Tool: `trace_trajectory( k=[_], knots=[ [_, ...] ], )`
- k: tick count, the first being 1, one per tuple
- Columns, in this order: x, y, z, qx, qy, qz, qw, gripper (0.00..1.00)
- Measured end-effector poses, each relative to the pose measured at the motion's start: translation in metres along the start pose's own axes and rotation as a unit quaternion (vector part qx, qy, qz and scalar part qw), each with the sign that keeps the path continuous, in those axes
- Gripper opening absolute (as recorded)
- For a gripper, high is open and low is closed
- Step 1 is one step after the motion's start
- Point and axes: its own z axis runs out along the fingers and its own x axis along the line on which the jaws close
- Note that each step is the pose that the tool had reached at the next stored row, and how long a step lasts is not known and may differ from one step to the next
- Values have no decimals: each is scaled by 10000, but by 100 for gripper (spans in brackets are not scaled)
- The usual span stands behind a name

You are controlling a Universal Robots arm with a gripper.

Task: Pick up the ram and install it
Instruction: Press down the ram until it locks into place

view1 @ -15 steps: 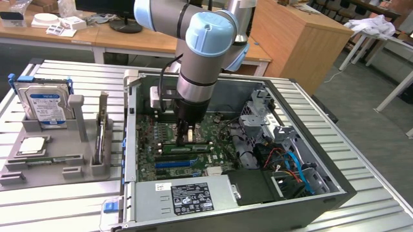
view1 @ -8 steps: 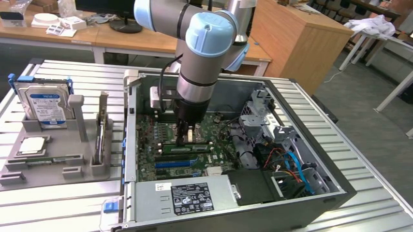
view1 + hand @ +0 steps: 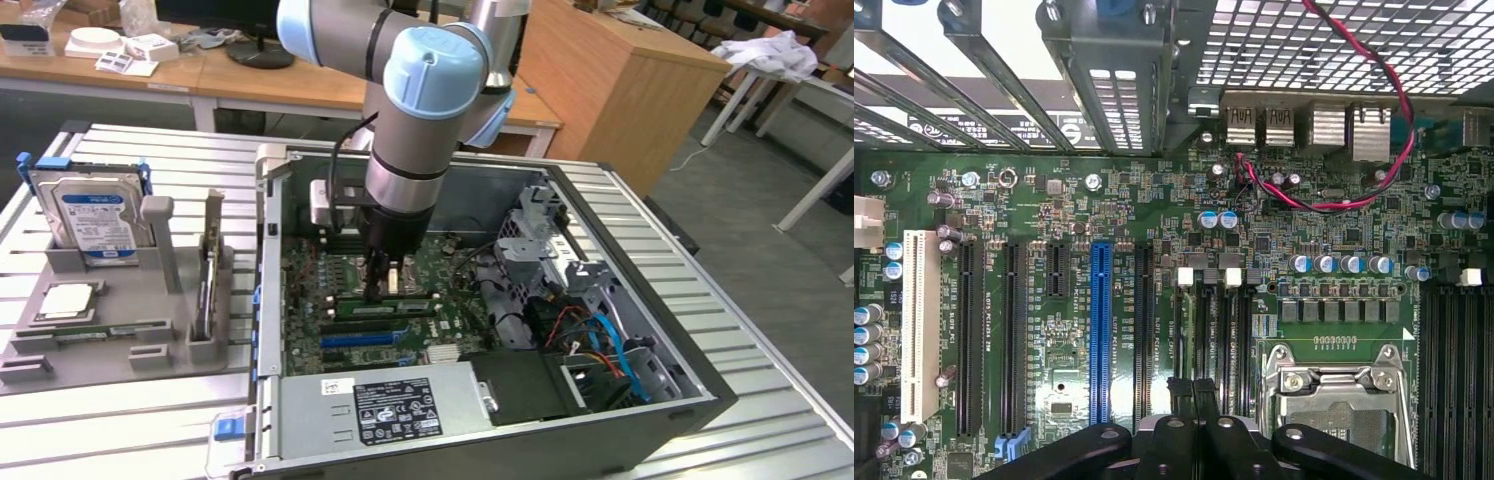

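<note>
Ram (image 3: 387,299): it lay lengthwise along the memory slots (image 3: 1209,330) of the motherboard (image 3: 334,345), inside the open computer case (image 3: 694,385), directly under me. Whether it was fully seated I could not tell.
Fingers (image 3: 375,280): mine were pressed shut, tip against tip, with nothing pinched between them. They stood over the stick's top edge near its middle. I could not tell contact from a small gap.
Latches (image 3: 1186,277): the white clips at the slot ends looked unevenly placed to me, though I could not tell if they had closed.
Risk, tilt: pushing at one spot could have rocked the stick, so that one end sank and the other rode high.
Risk, misalignment: had the edge sat off the slot's groove, downward force would have bent the board or chipped the contacts.
Risk, slip: my narrow closed tips could have slid off the thin edge and struck the neighbouring slot or the small capacitors (image 3: 1339,264) beside it.
Risk, neighbours: the processor socket (image 3: 1334,400) sat just beside the slots, and the red-and-black cable (image 3: 1354,200) was well apart.
Spare stick (image 3: 94,331): it rested on the grey fixture (image 3: 120,360) on the desk (image 3: 134,420), outside the case.
</note>
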Motion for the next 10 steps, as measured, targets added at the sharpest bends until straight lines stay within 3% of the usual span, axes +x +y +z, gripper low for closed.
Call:
trace_trajectory(
  k=[10],
  knots=[
    [0,0,5,0,0,0,10000,11]
  ],
)
